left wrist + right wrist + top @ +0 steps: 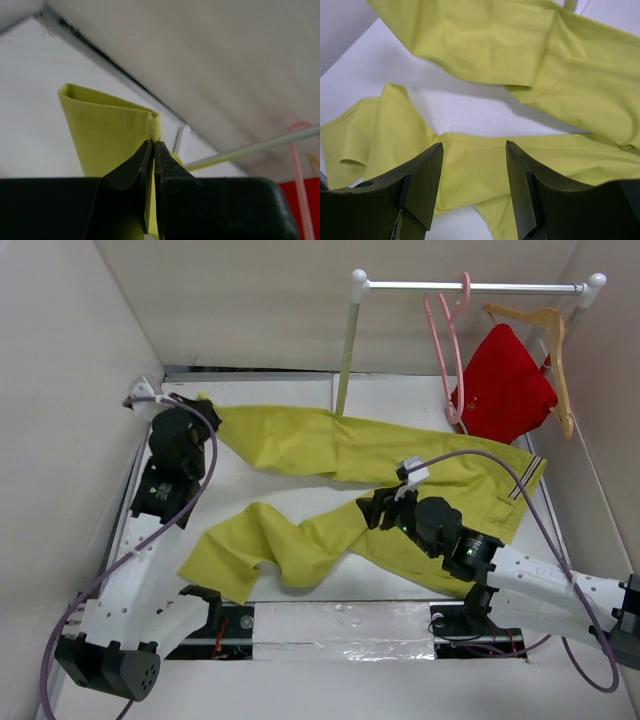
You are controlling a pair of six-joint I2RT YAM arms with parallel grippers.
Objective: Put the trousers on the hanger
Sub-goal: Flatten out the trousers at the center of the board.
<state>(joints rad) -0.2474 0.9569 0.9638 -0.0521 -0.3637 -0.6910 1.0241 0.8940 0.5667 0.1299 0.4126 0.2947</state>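
Observation:
The yellow-green trousers point(330, 445) lie spread on the white table point(290, 485), legs to the left, striped waistband at the right. My left gripper point(195, 405) is shut on the hem of the far leg at the back left corner; the left wrist view shows the cloth point(107, 130) pinched between the fingers point(153, 150). My right gripper point(372, 510) is open well above the near leg point(485, 170), at mid-table. The pink hanger point(447, 350) hangs on the rail point(470, 285) at the back right.
A light wooden hanger point(550, 350) with a red garment point(505, 385) hangs on the same rail beside the pink one. The rail's post point(347, 350) stands behind the trousers. White walls close the left, back and right sides.

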